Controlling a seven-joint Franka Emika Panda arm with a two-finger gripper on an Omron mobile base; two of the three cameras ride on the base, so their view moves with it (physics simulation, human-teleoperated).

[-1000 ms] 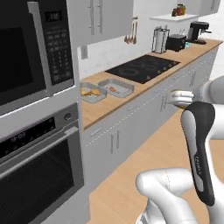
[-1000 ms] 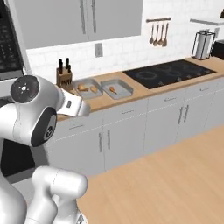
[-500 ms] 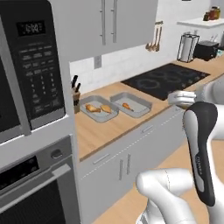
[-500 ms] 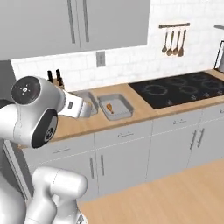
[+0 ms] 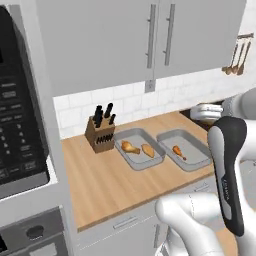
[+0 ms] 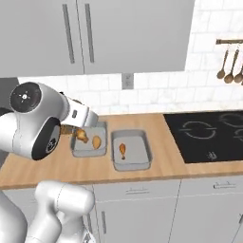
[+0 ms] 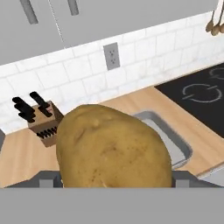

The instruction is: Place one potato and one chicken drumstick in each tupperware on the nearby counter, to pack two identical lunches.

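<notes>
Between the gripper (image 7: 114,186) fingers a potato (image 7: 113,146) sits clamped, near of the left tupperware on the counter (image 7: 199,140).

The left base view looks from behind the arm's left, forward and down across the counter (image 5: 105,180), facing the tiled wall. The right base view takes the same counter (image 6: 161,142) from the other side. Both share the two trays (image 5: 140,148) (image 6: 131,150). The hand view sits low and close, facing the knife block (image 7: 41,120) and wall.
</notes>
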